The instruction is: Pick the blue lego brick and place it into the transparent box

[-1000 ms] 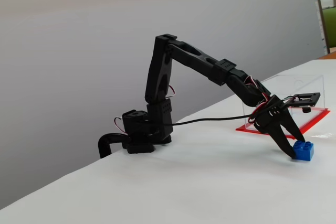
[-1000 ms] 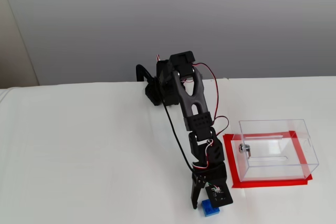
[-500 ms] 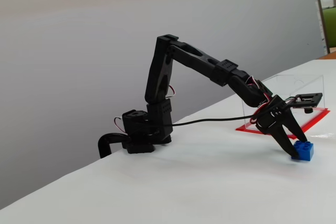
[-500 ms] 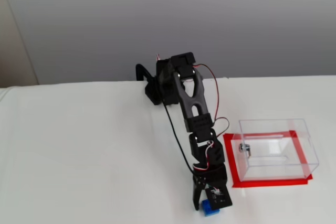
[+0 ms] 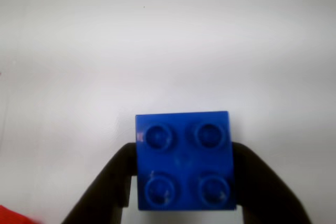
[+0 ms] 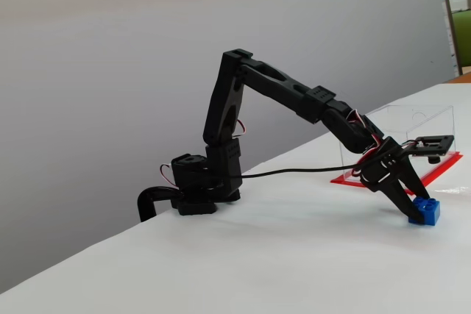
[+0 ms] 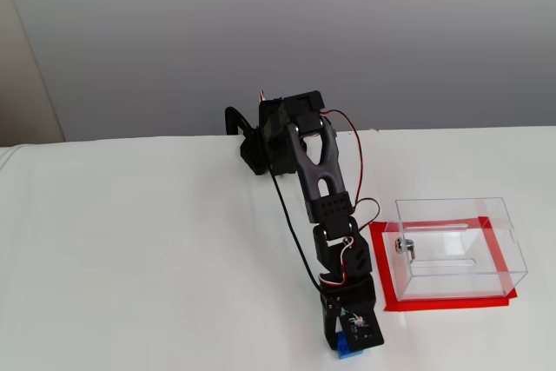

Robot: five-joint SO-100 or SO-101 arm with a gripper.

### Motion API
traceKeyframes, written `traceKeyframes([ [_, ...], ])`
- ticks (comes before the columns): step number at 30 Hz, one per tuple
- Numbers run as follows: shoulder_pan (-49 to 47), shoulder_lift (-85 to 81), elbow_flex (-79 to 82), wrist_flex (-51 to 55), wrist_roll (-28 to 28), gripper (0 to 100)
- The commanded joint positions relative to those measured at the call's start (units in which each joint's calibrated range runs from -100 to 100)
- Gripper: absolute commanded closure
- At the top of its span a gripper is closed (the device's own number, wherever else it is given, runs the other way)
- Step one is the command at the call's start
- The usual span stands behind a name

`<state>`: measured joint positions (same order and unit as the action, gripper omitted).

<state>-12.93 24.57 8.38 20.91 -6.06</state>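
Observation:
The blue lego brick fills the lower middle of the wrist view, studs up, resting on the white table. My gripper has a black finger pressed against each side of it, so it is shut on the brick. In both fixed views the brick still sits on the table under the gripper, near the table's front edge. The transparent box stands on its red base just to the right of the arm, apart from the gripper, with nothing blue inside.
A small silver lock part sits on the box's left wall. The arm's base is clamped at the table's far edge, and a black cable runs along the arm. White table spreads to the left.
The arm has barely moved. The jaws have narrowed from a wide straddle to touching both sides of the brick, which stays on the table.

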Motion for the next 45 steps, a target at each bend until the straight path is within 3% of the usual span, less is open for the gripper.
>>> traceKeyframes([
  [1,-0.3,-0.7,-3.8,0.7,-0.1,82],
  [7,-0.3,-0.6,-3.8,0.7,-0.1,82],
  [12,-0.3,-0.6,-3.8,0.7,-0.2,89],
  [24,-1.1,-2.4,-3.7,0.7,0.5,89],
  [45,-2.2,-27.7,8.1,2.0,2.0,89],
])
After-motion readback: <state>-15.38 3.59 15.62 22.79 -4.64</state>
